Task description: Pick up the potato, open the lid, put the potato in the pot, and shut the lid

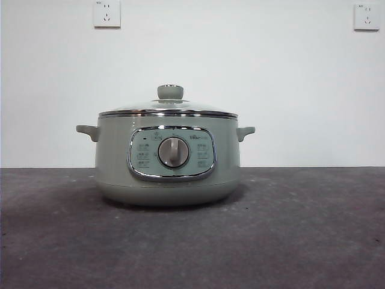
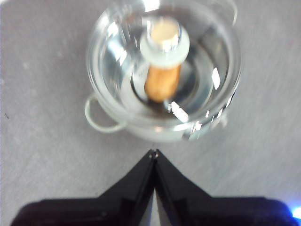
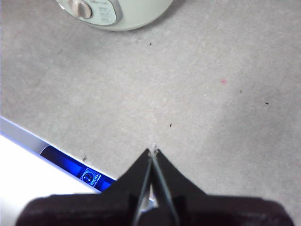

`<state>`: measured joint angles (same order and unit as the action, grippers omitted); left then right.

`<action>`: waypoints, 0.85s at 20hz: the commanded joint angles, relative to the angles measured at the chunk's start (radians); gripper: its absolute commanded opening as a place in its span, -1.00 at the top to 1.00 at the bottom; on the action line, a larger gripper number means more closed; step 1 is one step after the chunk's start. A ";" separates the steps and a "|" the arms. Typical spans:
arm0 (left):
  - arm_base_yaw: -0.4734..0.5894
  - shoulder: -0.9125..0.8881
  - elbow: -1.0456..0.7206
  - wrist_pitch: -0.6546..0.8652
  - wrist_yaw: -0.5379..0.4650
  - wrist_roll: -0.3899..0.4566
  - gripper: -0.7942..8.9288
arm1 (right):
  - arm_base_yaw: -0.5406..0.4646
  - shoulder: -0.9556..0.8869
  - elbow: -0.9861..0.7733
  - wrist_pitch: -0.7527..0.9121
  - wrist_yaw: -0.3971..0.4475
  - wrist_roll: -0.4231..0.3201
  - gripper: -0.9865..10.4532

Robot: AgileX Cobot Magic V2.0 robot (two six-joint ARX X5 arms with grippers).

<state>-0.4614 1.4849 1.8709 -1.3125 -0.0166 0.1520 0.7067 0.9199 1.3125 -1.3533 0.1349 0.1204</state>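
Front view: the pot (image 1: 168,159) stands on the dark grey worktop (image 1: 313,241), roughly mid-width and back toward the far edge by the white wall. The lid (image 1: 168,108) sits flat and closed on the pot's rim, its green knob (image 1: 170,91) upright on top. The silver dial (image 1: 174,152) on the chrome-framed control panel (image 1: 172,153) faces the camera. One small side handle (image 1: 88,131) sticks out on each side. Two wall sockets (image 1: 106,13) are high on the wall. No arm shows here.

Left wrist view: the left pincer (image 2: 154,153) hangs above the worktop (image 2: 42,94), just beside the pot (image 2: 162,70) and apart from it, its two black jaws pressed together at the tips, holding nothing. Looking down through the glass lid (image 2: 211,61), the potato (image 2: 162,82) lies inside the pot near its middle, partly covered by the knob (image 2: 165,42) (picture is a bit blurred). Two pot handles are visible.

Right wrist view: the right pincer (image 3: 153,151) is over bare worktop (image 3: 211,94), well apart from the pot (image 3: 117,12), near the worktop's front edge, where a white strip with a blue glowing panel (image 3: 77,170) shows. Its jaws meet at the tips, nothing between them. Only part of the pot's front with the dial (image 3: 81,8) is in view.
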 commanded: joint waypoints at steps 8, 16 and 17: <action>0.118 -0.547 -1.058 1.036 -0.002 0.048 0.84 | 0.000 0.000 -0.008 -0.002 0.004 0.010 0.85; 0.365 -1.179 -1.817 1.472 -0.010 -0.150 0.84 | 0.000 0.000 -0.008 -0.002 0.004 0.010 0.85; 0.380 -1.229 -1.843 1.454 -0.010 -0.153 0.84 | 0.000 0.000 -0.008 -0.002 0.004 0.010 0.85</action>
<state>-0.0837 0.2626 0.0292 0.1207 -0.0246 0.0193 0.7067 0.9207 1.3125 -1.3533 0.1349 0.1204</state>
